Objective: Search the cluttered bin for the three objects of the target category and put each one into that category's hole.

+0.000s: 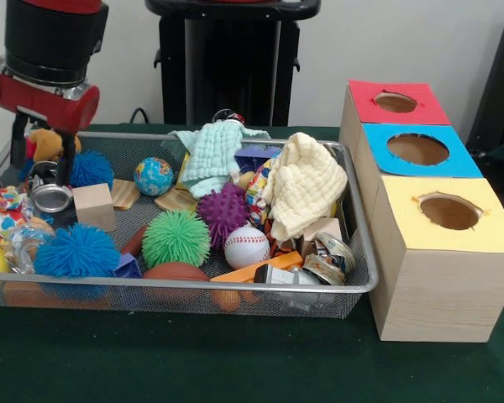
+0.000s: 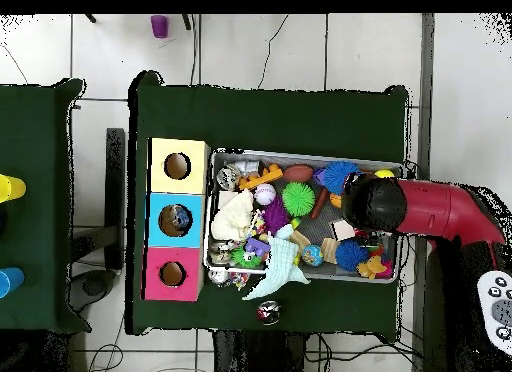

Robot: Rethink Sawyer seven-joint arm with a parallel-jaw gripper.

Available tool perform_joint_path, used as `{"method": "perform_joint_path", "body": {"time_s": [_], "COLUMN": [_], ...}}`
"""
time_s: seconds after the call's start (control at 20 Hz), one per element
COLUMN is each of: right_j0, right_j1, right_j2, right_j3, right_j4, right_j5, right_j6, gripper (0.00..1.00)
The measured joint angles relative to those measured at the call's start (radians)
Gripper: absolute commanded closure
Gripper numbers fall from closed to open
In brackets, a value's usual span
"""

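The gripper [image 1: 44, 172] hung over the bin's [image 1: 353, 220] upper-left clutter (presumably searching there); its jaws were wide open.

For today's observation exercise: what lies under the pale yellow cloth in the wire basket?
The pale yellow cloth drapes over a colourful patterned item at its left edge and a small wooden block below. Whatever lies beneath its middle is covered.

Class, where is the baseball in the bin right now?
Front view: the baseball lies in the bin near its front rim, right of the green spiky ball, below the purple one.
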Motion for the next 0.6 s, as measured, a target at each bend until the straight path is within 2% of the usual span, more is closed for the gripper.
{"method": "perform_joint_path", "body": {"time_s": [0.3, 0.6], "right_j0": [0.009, 0.022], "right_j1": [0.048, 0.088], "right_j2": [0.002, 0.002], "right_j3": [-0.105, -0.155], "right_j4": [0.0, 0.0], "right_j5": [0.073, 0.075], "right_j6": [0.0, 0.0], "gripper": [0.0, 0.0]}}
